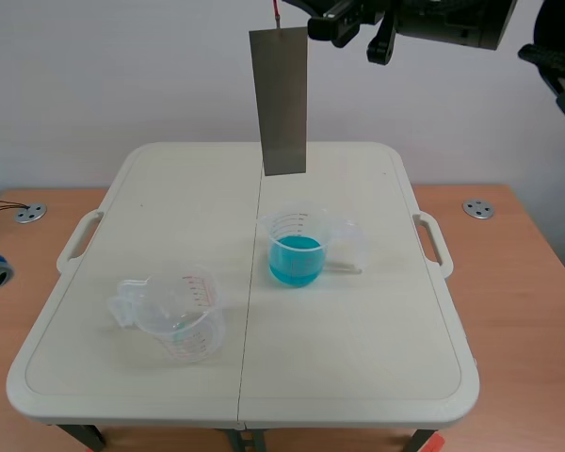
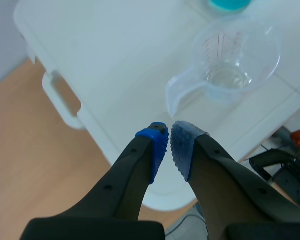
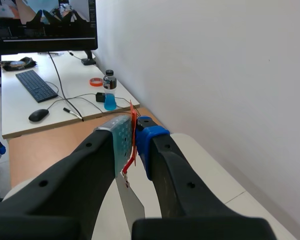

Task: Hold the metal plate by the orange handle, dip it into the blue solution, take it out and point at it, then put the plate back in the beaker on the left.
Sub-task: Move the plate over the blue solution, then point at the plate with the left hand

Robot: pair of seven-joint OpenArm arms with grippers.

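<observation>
Right jaws: I grip the orange handle (image 3: 133, 135); metal plate (image 1: 282, 104) hangs above blue beaker (image 1: 296, 250).
Left jaws: closed, empty.

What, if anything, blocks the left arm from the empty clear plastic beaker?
Probably nothing, so yes: the clear plastic beaker stands ahead of the shut left gripper, only bare white table between.

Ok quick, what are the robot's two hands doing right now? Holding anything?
Left gripper: shut, holding nothing.
Right gripper: shut on the orange handle, with the metal plate hanging below it.
</observation>
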